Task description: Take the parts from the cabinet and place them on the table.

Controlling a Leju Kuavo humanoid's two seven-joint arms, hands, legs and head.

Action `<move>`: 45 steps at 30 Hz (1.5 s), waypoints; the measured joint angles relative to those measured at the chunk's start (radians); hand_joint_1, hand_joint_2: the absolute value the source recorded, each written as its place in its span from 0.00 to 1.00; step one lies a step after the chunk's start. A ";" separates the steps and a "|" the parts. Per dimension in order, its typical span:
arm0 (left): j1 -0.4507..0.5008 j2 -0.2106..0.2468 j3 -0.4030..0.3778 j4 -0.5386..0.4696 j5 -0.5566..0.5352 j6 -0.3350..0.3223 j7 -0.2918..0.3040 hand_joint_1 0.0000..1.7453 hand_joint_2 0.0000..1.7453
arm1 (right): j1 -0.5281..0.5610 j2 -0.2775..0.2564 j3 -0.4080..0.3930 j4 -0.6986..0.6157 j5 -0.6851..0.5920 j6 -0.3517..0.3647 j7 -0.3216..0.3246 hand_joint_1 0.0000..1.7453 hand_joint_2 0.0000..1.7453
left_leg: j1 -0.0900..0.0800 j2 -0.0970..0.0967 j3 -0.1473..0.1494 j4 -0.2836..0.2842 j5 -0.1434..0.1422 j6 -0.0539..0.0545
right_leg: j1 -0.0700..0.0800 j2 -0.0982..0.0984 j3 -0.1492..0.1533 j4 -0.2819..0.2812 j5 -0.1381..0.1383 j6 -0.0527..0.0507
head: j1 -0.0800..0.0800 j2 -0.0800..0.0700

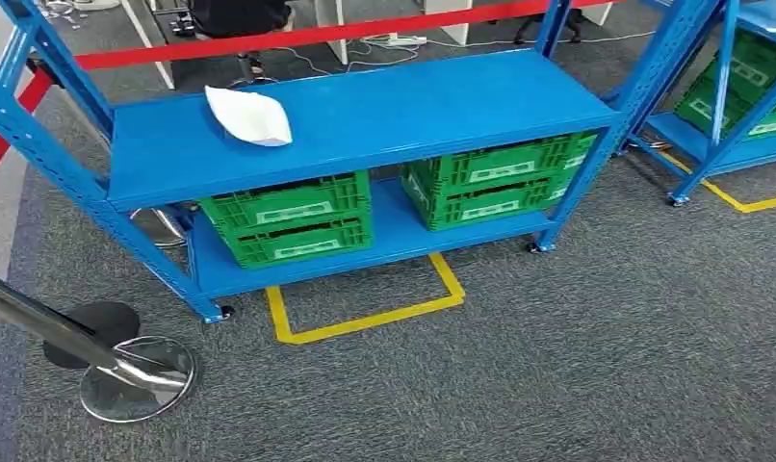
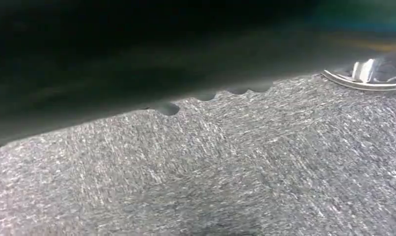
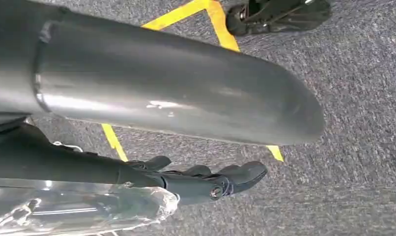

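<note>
The robot faces a low blue rack (image 1: 365, 115) on the grey carpet, and a white part (image 1: 248, 115) lies alone on its top shelf, toward the left end. Green crates (image 1: 290, 219) sit on the shelf below, two stacks side by side.

The right hand (image 3: 206, 179) hangs by the robot's side over the carpet and a yellow floor line (image 3: 220, 29); its dark fingers (image 3: 245, 173) lie fairly straight and close together. Something clear and crinkled (image 3: 83, 209) sits just beside the palm. The hand isn't gripping it.

The left wrist view is dark blur and carpet, so the left hand's state I cannot tell.

The risk is a chrome barrier post (image 1: 47, 327) leaning across the floor at the left, base (image 1: 137, 378) close by. A step that way could clip it. The white part looks light; a careless reach might slide it off the shelf.
</note>
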 joint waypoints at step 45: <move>-0.001 0.006 0.013 0.001 -0.027 -0.014 -0.006 0.00 0.00 | -0.003 -0.001 -0.003 0.016 0.028 0.019 0.013 0.00 0.00 | -0.004 -0.023 -0.074 0.106 0.028 -0.002 | 0.017 0.014 0.021 0.007 -0.005 -0.055 | -0.010 0.000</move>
